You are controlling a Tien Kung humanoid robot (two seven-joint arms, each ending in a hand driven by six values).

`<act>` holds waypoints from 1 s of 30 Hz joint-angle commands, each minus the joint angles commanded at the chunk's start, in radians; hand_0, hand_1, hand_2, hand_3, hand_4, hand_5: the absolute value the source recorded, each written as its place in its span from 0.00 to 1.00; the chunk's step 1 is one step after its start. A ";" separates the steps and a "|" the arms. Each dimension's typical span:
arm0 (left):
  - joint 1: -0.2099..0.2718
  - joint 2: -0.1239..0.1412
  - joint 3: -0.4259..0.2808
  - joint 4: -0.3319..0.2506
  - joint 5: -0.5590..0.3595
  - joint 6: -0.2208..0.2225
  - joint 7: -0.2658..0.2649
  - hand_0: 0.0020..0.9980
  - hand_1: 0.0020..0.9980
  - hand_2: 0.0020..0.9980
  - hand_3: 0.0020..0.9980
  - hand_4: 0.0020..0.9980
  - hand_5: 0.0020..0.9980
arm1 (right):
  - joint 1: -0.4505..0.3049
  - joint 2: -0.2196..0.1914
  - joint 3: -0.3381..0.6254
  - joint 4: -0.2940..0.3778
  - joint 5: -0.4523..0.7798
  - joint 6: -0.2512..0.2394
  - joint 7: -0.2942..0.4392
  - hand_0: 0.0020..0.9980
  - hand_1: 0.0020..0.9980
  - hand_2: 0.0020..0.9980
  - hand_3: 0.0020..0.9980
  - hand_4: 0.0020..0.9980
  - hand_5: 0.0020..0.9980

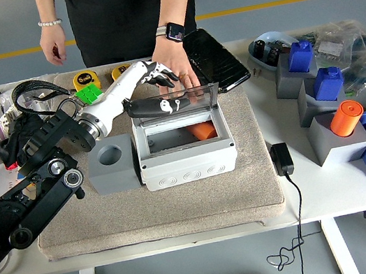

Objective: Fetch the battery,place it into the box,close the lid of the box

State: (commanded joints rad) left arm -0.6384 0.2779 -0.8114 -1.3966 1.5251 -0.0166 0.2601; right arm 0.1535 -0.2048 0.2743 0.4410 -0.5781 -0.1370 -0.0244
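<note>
The battery (pixel 202 131), an orange cylinder, already lies inside the box (pixel 186 152), toward its far right corner, so fetching and placing look done. What is left is the lid (pixel 175 102): it stands upright along the far edge of the box, clear and hinged open.

The left hand (pixel 155 91) reaches in from the left and sits at the lid's top edge, fingers on its far side and the thumb lying along the near face. It looks loosely curled around that edge rather than clenched; whether it truly grips the lid or only rests against it I cannot tell. A person's hand (pixel 176 64) is just behind the lid, touching or nearly touching the robot's fingers.

The right arm is out of view.

Just left of the box on the mat (pixel 181 208) stands a grey block (pixel 112 164) with 1 round hole, now empty. Judging from this, only tipping the lid forward and down onto the box remains.
</note>
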 joint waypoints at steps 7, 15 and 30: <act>0.019 0.021 0.002 -0.080 -0.009 -0.034 0.030 0.58 0.58 0.60 0.57 0.95 0.44 | -0.008 -0.004 -0.005 -0.005 0.002 -0.001 0.001 0.71 0.67 0.68 0.64 1.00 0.56; 0.044 0.022 0.033 -0.111 -0.049 -0.032 0.026 0.56 0.58 0.60 0.57 0.97 0.46 | -0.015 -0.005 -0.001 -0.005 -0.003 -0.001 0.001 0.71 0.67 0.68 0.64 1.00 0.56; 0.073 0.006 0.057 -0.103 -0.099 -0.013 -0.001 0.56 0.57 0.60 0.57 0.98 0.50 | -0.017 -0.003 0.012 -0.005 -0.005 -0.003 0.003 0.71 0.67 0.68 0.64 1.00 0.56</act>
State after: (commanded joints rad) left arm -0.5656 0.2838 -0.7544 -1.4998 1.4257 -0.0293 0.2596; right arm 0.1368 -0.2079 0.2859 0.4358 -0.5830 -0.1402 -0.0215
